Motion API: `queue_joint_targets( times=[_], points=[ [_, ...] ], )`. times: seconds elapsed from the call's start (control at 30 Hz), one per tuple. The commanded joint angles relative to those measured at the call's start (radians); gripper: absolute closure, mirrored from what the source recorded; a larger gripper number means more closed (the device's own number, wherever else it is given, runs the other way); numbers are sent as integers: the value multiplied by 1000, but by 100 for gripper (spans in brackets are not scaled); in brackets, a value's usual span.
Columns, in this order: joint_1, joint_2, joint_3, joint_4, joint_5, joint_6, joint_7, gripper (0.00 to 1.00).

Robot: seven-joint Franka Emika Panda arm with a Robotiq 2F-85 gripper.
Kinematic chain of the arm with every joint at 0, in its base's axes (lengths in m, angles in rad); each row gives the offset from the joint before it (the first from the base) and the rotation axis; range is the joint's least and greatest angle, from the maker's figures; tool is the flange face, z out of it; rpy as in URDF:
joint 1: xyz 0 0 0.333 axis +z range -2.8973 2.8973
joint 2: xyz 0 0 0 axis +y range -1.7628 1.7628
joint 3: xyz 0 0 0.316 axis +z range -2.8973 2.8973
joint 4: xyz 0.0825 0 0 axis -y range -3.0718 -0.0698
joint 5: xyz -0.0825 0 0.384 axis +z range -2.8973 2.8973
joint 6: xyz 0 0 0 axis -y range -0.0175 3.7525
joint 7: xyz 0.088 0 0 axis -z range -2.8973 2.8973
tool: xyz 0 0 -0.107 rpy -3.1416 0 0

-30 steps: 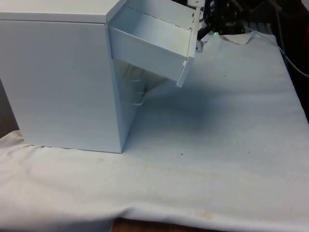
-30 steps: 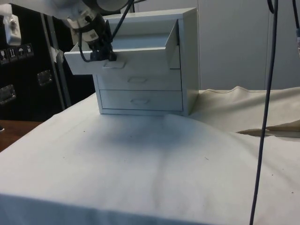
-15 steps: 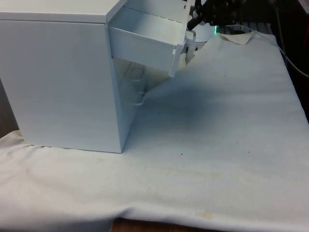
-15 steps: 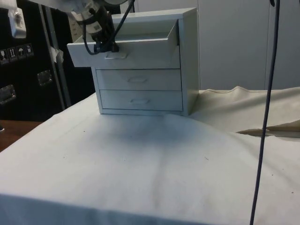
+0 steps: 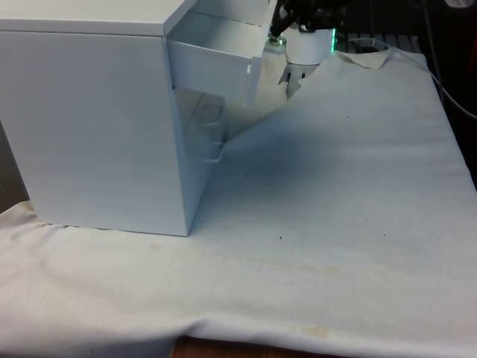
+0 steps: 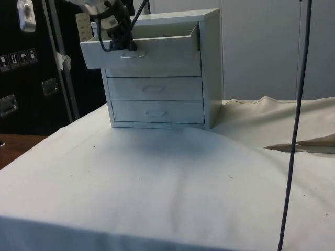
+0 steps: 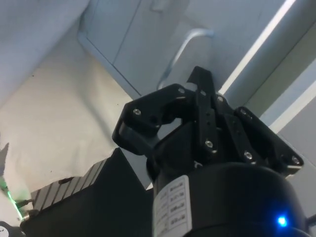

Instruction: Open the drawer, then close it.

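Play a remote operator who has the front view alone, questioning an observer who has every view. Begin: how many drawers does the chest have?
Observer: Three, stacked, in the side view.
Operator: Are the lower two shut?
Observer: Yes, the middle drawer and the bottom drawer both sit flush.
Operator: Where is the gripper on the top one?
Observer: The gripper is at the top drawer's front, just above its handle.

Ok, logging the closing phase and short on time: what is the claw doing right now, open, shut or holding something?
Claw: shut, fingers pressed together, against the front of the top drawer, which is part-way out of the chest of drawers. It is not holding the handle.
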Motion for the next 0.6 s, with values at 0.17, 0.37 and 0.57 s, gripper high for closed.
queue_joint_targets(
  times=[0.17, 0.37, 0.57],
  points=[
    [-4, -16, -22, -11, -14, 17, -25, 100],
    [-6, -20, -41, -8, -13, 17, -45, 100],
    [-3, -16, -57, 2, -4, 4, -56, 100]
  ],
)
